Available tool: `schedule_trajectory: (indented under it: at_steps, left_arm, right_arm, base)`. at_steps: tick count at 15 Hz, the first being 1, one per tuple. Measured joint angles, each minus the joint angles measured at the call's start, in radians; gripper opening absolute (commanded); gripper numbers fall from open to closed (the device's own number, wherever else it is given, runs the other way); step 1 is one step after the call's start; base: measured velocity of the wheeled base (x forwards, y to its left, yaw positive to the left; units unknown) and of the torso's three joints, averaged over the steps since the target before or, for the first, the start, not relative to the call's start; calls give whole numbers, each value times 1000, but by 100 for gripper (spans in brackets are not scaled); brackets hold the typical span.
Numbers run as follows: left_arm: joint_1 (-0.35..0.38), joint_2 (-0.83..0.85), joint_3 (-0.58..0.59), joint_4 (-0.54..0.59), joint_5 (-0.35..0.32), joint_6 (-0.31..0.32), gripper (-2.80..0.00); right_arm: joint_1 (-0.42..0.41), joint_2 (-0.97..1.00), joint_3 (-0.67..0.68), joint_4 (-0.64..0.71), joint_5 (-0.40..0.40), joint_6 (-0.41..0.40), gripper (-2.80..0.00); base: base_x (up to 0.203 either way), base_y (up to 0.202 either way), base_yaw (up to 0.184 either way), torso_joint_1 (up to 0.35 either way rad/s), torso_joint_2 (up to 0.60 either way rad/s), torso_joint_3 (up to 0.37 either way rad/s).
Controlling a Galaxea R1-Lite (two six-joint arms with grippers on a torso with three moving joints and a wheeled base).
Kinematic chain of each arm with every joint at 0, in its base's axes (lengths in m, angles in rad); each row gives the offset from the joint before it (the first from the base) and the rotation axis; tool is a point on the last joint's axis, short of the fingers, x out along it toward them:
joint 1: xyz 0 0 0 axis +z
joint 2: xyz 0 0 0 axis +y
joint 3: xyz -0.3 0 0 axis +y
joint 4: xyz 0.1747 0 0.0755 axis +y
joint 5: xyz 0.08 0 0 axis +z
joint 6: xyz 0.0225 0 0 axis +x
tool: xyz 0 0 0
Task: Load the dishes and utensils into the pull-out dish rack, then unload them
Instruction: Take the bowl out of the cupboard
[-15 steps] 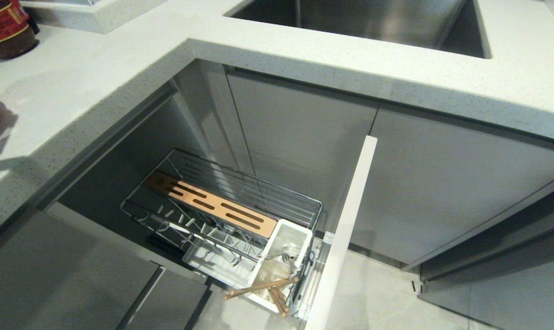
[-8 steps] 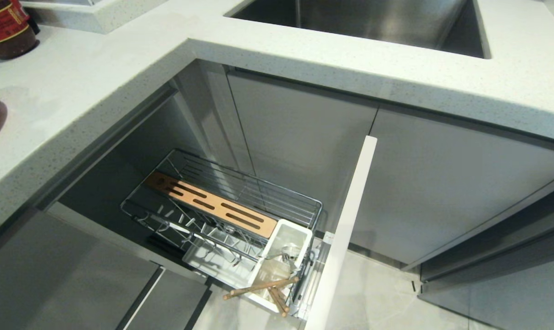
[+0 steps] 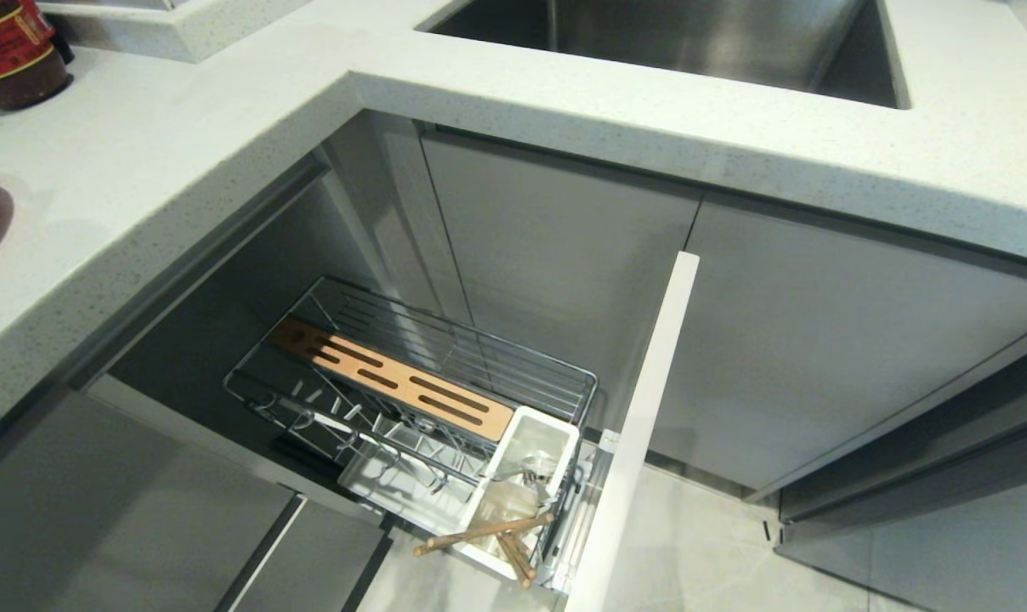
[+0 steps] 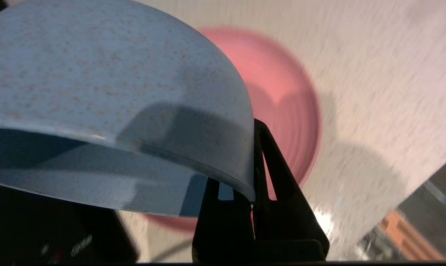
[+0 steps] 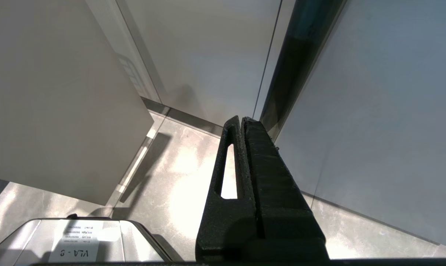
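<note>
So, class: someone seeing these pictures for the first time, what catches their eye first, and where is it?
Probably the pale blue bowl filling the left wrist view, its rim pinched in the left claw above the salmon-pink plate on the counter. Next, the pulled-out dish rack below the countertop, chopsticks poking from its white cutlery cup.

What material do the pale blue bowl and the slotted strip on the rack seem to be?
The pale blue round bowl looks like matte plastic: dull, finely speckled, thin rim. The slotted light-brown strip on the chrome wire rack looks like wood, though grain is not visible.
</note>
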Motion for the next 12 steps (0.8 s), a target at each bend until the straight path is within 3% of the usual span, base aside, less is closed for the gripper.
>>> schedule_trajectory:
  at_steps: [5,12]
  left_arm:
    - [0,79,-126,318,-2,-16,-280]
    - [-1,165,-171,350,-4,-16,-280]
  right_arm:
    - [0,0,0,0,0,0,-280]
    - [0,0,0,0,0,0,-280]
  base:
    - [0,0,0,0,0,0]
    - [0,0,0,0,0,0]
